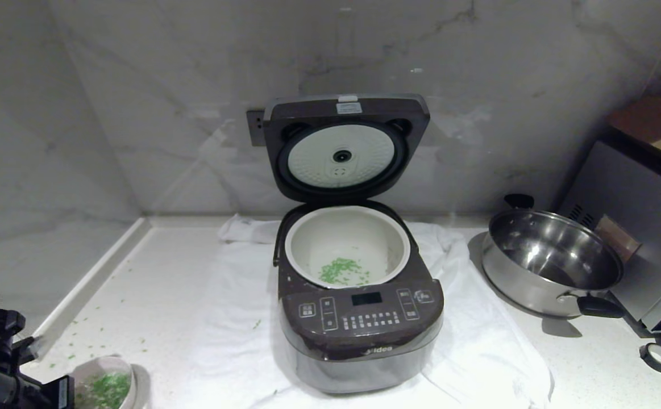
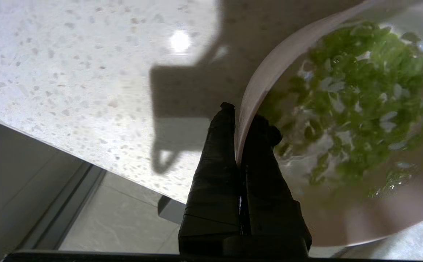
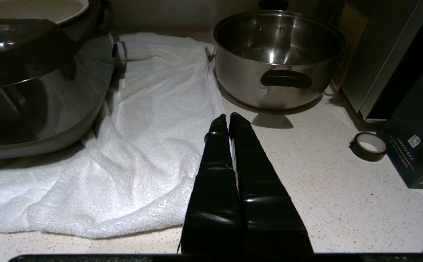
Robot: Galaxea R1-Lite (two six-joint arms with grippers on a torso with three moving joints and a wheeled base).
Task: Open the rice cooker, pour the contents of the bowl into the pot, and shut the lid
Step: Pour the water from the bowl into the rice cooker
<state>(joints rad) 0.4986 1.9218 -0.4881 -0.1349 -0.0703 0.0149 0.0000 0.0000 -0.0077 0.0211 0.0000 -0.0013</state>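
Left gripper jaws: the left gripper (image 2: pixel 241 127) was clenched on the rim of the bowl (image 2: pixel 342 218), one finger outside the wall and one inside, pinching the thin edge so the bowl could be lifted and later tipped.
Bowl: it sat at the front left corner of the counter (image 2: pixel 69 72), close to the counter's front edge; whether it was resting on the stone or just raised I could not tell.
Contents: the chopped green bits (image 2: pixel 360 94) lay heaped inside the bowl, so most of the pouring seemed yet to be done.
Spill: loose green specks (image 1: pixel 80 341) dotted the counter near that left corner.
Rice cooker: the cooker (image 1: pixel 358 329) stood mid-counter on a white towel (image 1: pixel 478 352), probably there to steady it and catch spills.
Lid: the lid (image 1: pixel 344 147) was swung up against the back wall, leaving the opening free for pouring.
Pot: the pot (image 1: pixel 347 227) showed a small patch of green at its bottom.
Right gripper jaws: the right gripper (image 3: pixel 227 122) was closed on nothing, parked well above the counter beside the towel.
Steel pan: the pan (image 1: pixel 552 261) stood toward the right end, apart from the cooker and outside the task.
Tape roll: a dark roll (image 3: pixel 368 145) lay near the right end.
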